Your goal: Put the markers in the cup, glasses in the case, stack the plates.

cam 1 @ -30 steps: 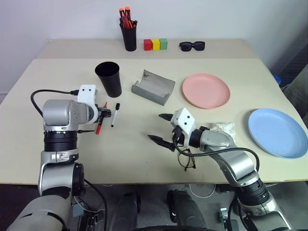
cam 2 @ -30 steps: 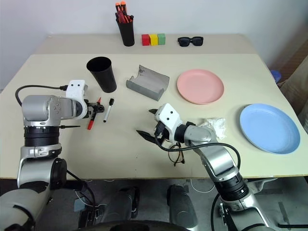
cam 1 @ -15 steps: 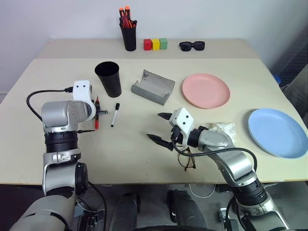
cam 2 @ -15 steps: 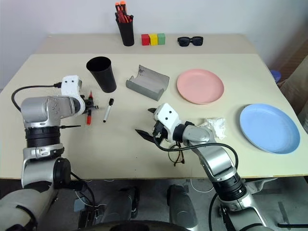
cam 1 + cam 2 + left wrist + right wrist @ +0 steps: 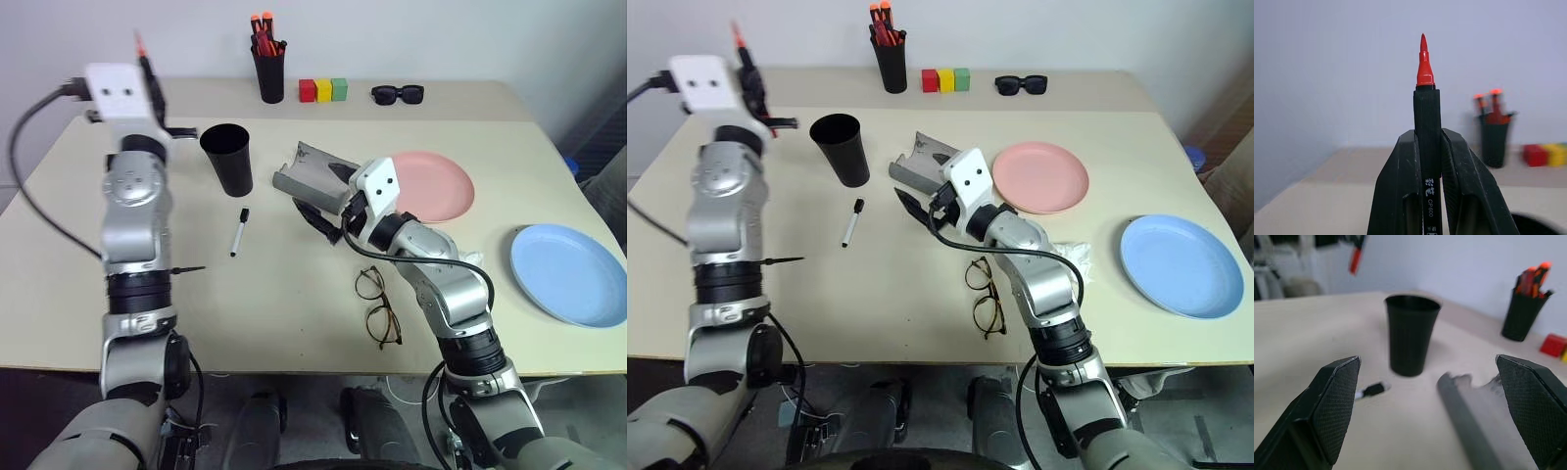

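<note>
Up high, the left gripper (image 5: 1426,142) clamps the red marker (image 5: 1425,117) between its two black fingers (image 5: 1400,186), and the marker's red tip stands well past the fingertips, pointing upward. In the head views this gripper (image 5: 147,73) hangs above the table's far left corner, with the black cup (image 5: 225,159) below it and off toward the right arm. The white-bodied marker (image 5: 237,232) lies flat on the table (image 5: 294,294) just on the near side of the cup, apart from either set of fingers.

The right gripper (image 5: 1435,396) has its fingers spread wide with nothing between them. Seen along those fingers, the cup (image 5: 1411,333) stands ahead in the gap, the white marker's black cap (image 5: 1371,390) lies just inside one fingertip, and the open grey glasses case (image 5: 1474,416) lies close before the other. In the head views that gripper (image 5: 318,211) hovers right at the near edge of the case (image 5: 312,176).

The wire-frame glasses (image 5: 377,308) lie on the table behind the right fingers, beside the forearm. The pink plate (image 5: 436,186) sits just beyond the right wrist, and the light blue plate (image 5: 573,274) lies well apart at the table's right edge.
</note>
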Controlling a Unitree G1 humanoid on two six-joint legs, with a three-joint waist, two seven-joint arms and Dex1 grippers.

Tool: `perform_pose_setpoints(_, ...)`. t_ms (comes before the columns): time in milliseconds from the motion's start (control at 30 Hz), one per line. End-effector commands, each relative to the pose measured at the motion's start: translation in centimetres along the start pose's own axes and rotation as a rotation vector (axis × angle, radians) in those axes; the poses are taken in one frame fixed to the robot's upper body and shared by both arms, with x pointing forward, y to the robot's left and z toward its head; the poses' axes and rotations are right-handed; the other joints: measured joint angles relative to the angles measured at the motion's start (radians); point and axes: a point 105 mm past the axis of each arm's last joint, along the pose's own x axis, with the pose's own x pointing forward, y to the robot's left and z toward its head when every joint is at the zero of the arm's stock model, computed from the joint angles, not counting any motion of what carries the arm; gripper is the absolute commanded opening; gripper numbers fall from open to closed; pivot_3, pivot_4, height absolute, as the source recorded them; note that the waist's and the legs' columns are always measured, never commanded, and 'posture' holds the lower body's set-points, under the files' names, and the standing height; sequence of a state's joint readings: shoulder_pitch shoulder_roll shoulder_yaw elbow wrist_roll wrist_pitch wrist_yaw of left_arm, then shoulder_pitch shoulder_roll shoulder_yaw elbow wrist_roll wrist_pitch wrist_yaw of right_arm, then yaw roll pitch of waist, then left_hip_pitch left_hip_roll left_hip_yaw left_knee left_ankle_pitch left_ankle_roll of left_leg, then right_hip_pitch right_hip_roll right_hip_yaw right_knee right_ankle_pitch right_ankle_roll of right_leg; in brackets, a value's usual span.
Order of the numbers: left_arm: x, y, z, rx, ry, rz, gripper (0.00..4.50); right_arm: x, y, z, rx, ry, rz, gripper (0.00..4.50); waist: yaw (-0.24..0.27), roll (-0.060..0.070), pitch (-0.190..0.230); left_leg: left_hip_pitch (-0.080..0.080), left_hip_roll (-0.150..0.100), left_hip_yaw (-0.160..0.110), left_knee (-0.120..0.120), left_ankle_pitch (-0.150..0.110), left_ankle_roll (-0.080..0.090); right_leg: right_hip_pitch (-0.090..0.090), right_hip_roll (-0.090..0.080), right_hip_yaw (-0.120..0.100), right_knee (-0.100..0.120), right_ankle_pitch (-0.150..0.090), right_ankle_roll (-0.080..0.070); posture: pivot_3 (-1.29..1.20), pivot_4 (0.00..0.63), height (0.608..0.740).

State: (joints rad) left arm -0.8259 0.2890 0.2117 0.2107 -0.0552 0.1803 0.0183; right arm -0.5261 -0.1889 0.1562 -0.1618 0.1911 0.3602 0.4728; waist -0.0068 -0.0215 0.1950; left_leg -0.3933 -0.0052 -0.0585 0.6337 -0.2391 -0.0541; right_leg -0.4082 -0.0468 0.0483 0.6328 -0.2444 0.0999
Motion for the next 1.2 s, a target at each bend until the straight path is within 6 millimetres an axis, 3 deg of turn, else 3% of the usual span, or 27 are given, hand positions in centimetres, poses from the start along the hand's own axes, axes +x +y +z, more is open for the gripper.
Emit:
perform_pose_setpoints(33,0.8,-0.9,1.8,-0.002,-0.139,0.008,0.04,0.2,-0.2,1.5,-0.023,-0.061,-0.011,4.5,-0.008,0.0,0.0,0.0,0.0,0.0,0.0,0.0,0.0,0.0,0.0,0.0,0.0,0.0,0.0,0.0,0.15,0.74)
perform_pose_setpoints(267,1.4,-2.1,0.5,-0.025,-0.144,0.009,0.04,-0.3,0.0,1.4,-0.019,-0.06,-0.031,4.5,-0.013,0.0,0.0,0.0,0.001,0.0,-0.002,0.0,0.0,-0.003,0.001,0.0,0.002,0.0,0.0,0.0,0.15,0.74)
perform_pose_setpoints(533,1.1,-2.1,-1.2,-0.015,-0.099,0.019,0.04,-0.6,0.0,1.3,-0.018,-0.053,-0.041,4.5,-0.009,0.0,0.0,0.0,0.0,0.0,-0.001,0.0,0.0,-0.002,0.001,0.0,0.002,0.0,0.0,0.0,0.15,0.74)
perform_pose_setpoints(767,0.8,-1.8,-1.9,-0.04,-0.084,0.056,3.51,-0.7,0.0,1.3,-0.019,-0.048,-0.033,4.5,-0.01,0.0,0.0,0.0,0.0,0.0,-0.001,0.0,0.0,-0.002,0.001,0.0,0.002,0.0,0.0,0.0,0.15,0.74)
perform_pose_setpoints(967,0.5,-1.2,-1.7,-0.07,-0.083,0.069,3.51,-0.6,0.3,1.3,-0.017,-0.047,-0.016,4.5,-0.01,0.0,0.0,0.0,0.0,0.0,-0.001,0.0,0.0,-0.002,0.001,0.0,0.002,0.0,0.0,0.0,0.15,0.74)
perform_pose_setpoints(1200,-1.3,2.3,0.4,-0.098,-0.058,0.052,3.51,-1.7,0.3,0.7,-0.043,0.001,0.043,4.5,-0.015,0.0,0.0,0.0,0.001,0.0,-0.002,0.0,0.0,-0.002,0.001,0.0,0.002,0.0,0.0,0.0,0.15,0.74)
